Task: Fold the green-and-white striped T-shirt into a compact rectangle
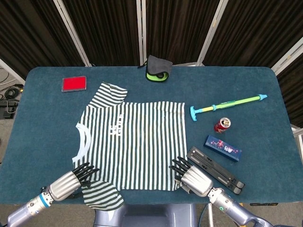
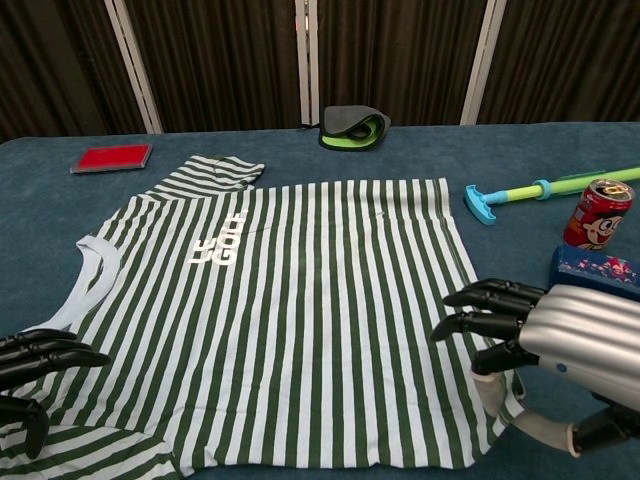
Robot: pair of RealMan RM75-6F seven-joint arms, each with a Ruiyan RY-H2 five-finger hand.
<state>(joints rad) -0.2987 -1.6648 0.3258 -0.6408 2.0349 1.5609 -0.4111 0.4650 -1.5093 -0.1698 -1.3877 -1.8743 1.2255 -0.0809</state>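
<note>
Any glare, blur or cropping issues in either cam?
Head view: even light, sharp, no glare; table in frame except its near corners. Chest view: sharp, but left robot hand is cut by the frame edge; right robot hand looms large in the foreground with mild sheen; T-shirt stripes crisp.

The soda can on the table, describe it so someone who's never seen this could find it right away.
On the blue table, look right of the striped T-shirt. The soda can stands upright between the green-and-blue toy stick and the flat dark-blue box. It is the only red, round thing there.
</note>
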